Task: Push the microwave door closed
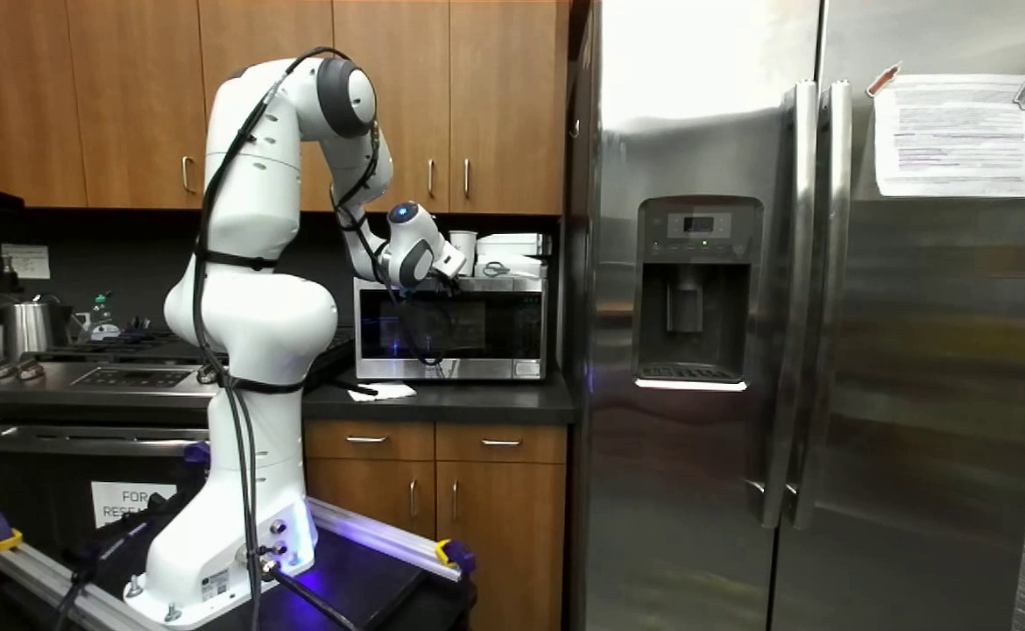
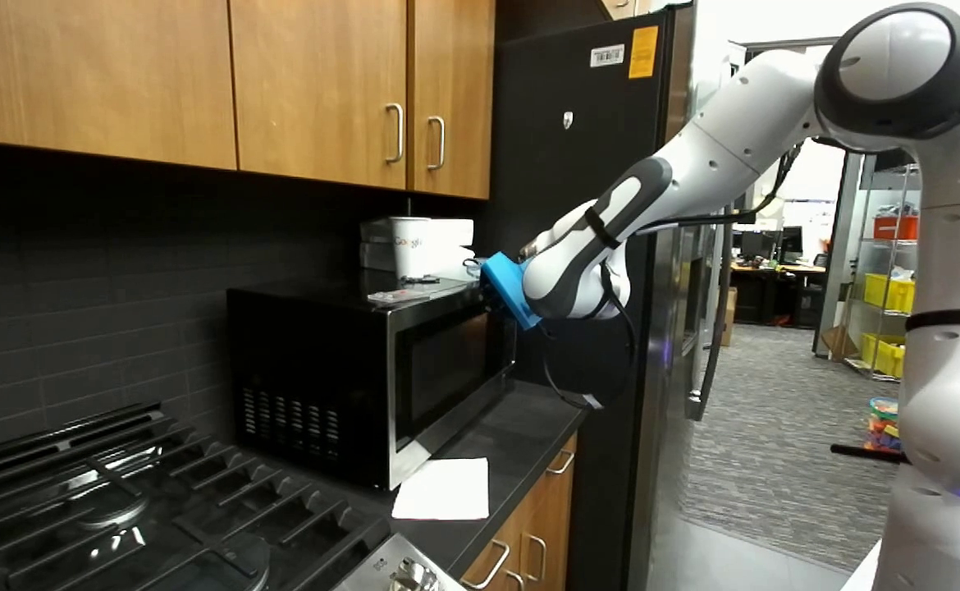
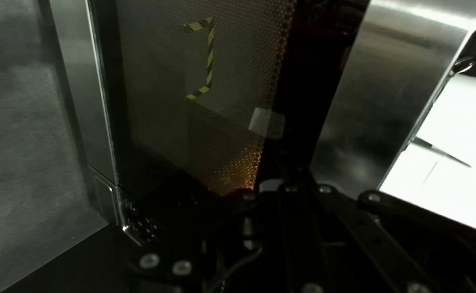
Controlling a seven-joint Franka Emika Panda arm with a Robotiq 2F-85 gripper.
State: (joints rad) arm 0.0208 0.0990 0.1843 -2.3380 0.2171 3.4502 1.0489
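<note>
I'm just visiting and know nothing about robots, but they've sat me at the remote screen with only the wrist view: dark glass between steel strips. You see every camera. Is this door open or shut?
Observer: That's the microwave door. In an exterior view its frame looks flush with the body of the microwave, so it seems shut or nearly so; whether it is latched, I can't tell.
Operator: Ah! And what's next to the microwave, outside my picture?
Observer: A stove, at one end of it.
Operator: Anything overhead that this big arm could bump?
Observer: Possibly: wooden cabinets hang on the wall above the microwave.
</note>
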